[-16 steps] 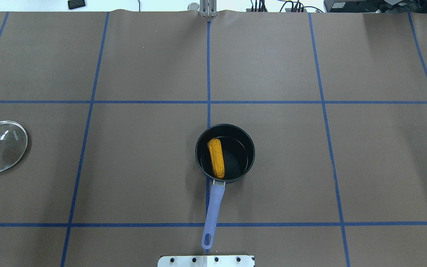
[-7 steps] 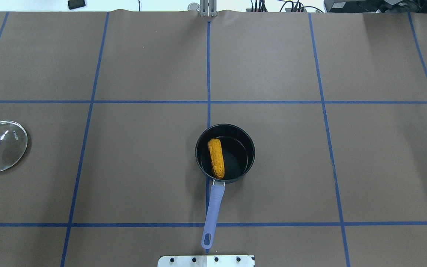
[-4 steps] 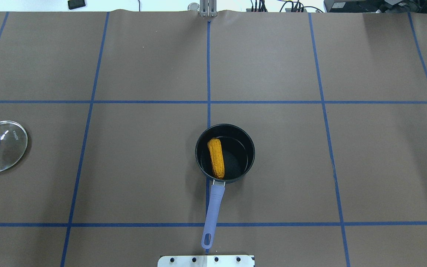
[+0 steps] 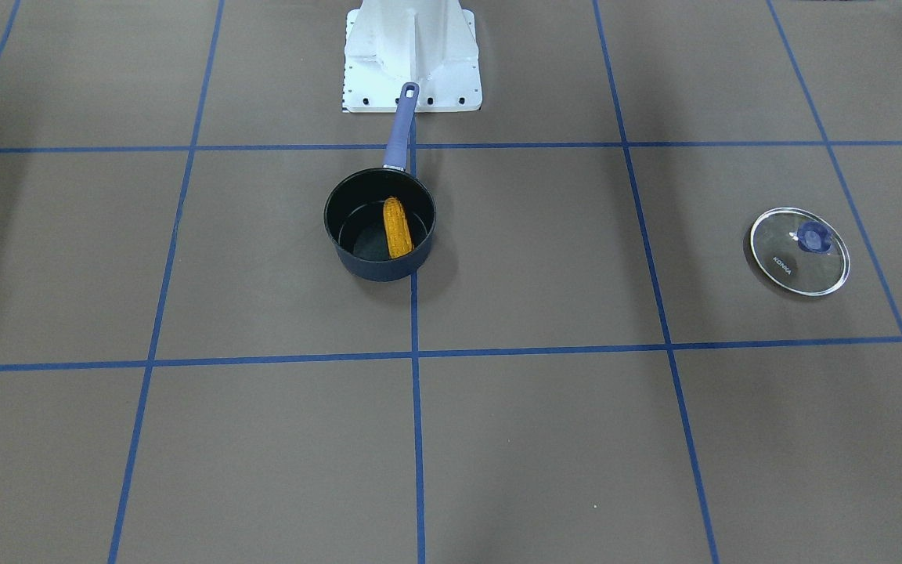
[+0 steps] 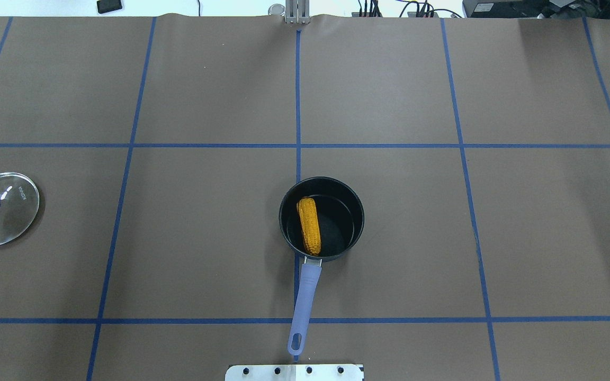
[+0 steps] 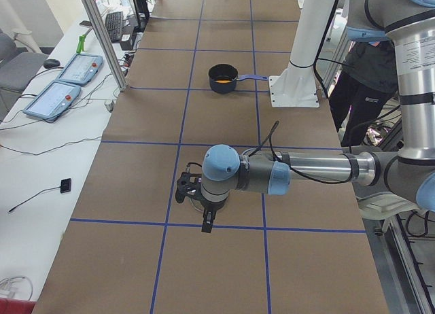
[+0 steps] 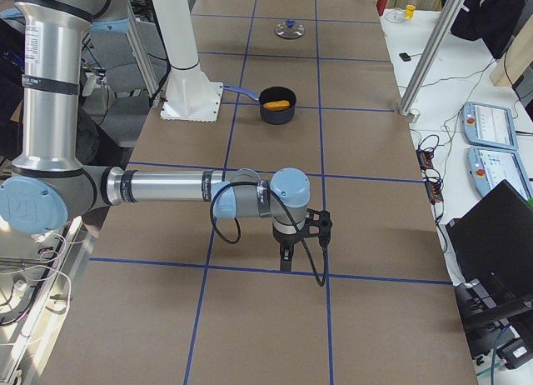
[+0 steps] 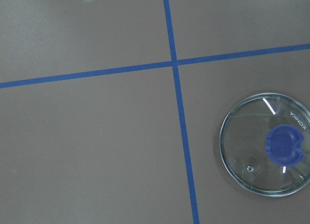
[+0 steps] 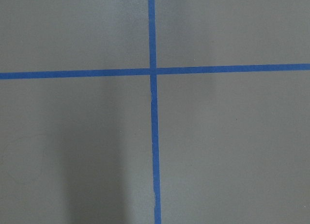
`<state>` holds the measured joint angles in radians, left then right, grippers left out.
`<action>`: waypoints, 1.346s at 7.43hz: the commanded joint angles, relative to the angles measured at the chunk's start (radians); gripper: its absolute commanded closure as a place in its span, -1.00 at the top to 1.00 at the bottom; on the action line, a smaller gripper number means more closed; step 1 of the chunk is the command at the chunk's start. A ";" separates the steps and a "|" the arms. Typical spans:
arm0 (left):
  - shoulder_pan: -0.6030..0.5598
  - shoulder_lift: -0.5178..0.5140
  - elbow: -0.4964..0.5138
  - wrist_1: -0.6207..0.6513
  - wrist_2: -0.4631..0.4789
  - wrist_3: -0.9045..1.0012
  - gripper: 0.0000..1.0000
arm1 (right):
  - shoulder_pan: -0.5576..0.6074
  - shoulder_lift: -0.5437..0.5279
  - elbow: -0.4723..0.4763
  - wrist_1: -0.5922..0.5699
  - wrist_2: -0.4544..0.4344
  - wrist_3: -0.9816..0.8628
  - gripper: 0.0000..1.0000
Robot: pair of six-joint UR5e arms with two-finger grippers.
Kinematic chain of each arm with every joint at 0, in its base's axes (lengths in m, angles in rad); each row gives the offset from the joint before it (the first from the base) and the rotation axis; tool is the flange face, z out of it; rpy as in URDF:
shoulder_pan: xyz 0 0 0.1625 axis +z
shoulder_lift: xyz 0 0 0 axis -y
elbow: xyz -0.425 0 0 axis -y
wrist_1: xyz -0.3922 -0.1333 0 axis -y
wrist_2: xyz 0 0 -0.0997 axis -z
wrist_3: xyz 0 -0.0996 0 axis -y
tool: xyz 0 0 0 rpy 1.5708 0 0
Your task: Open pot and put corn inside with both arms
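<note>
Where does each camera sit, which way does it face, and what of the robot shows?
Front-facing: across the table, facing the white base; no arms.
Overhead: behind the robot, looking forward; only that base's edge.
Exterior left: robot's left table end; left arm near.
Exterior right: opposite end; right arm near.
Left wrist: straight down on the lid; robot unseen.
Right wrist: straight down on blue tape; robot unseen.
Shared: all four fixed views show the corn in the pot.

worktop (image 5: 204, 238): brown paper cover, blue tape (image 5: 298, 106) grid
side bench (image 6: 34, 171): white, cables, two screen pendants (image 6: 53, 100)
frame: aluminium post (image 6: 102, 39) at worktop edge
light: even, soft shadows
</note>
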<state>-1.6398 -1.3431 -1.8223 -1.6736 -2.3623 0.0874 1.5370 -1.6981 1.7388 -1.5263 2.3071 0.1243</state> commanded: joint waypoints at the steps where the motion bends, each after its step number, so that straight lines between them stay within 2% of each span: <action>1: 0.000 -0.001 0.000 0.000 0.000 0.000 0.97 | 0.000 0.002 -0.001 0.000 0.000 0.000 1.00; 10: 0.026 0.001 0.002 -0.018 0.000 0.000 0.97 | -0.021 0.002 -0.004 0.028 0.003 0.000 1.00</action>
<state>-1.6184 -1.3422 -1.8209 -1.6920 -2.3623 0.0874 1.5193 -1.6968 1.7348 -1.4989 2.3102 0.1243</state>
